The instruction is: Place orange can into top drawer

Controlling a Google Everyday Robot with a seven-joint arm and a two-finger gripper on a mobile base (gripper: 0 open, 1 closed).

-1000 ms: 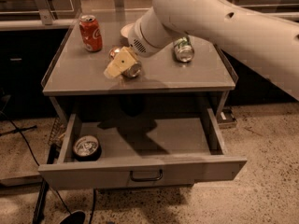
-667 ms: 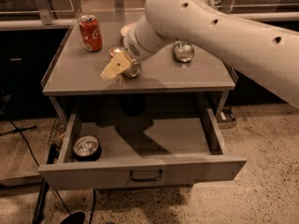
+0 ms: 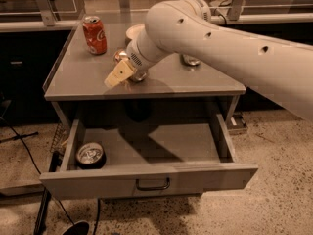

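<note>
The top drawer (image 3: pixel 195 176) is pulled open below the grey table top, its small curved handle (image 3: pixel 153 184) on the front panel. My gripper (image 3: pixel 119 74) is low over the table top (image 3: pixel 78 77), left of the middle and near its front edge. A shiny can that I take for the orange can (image 3: pixel 121 56) lies right at the gripper, mostly hidden by it and by my wrist. My white arm (image 3: pixel 220 43) reaches in from the right.
A red cola can (image 3: pixel 94 34) stands at the back left of the table top. Another can (image 3: pixel 190 60) is partly hidden behind my arm. A dark can with a silver top (image 3: pixel 90 154) stands in the drawer's left front corner. Cables lie on the floor at the left.
My arm has swung left, and the gripper has shifted slightly left and toward the table's front edge, staying at the shiny can. The drawer and the other cans have not moved.
</note>
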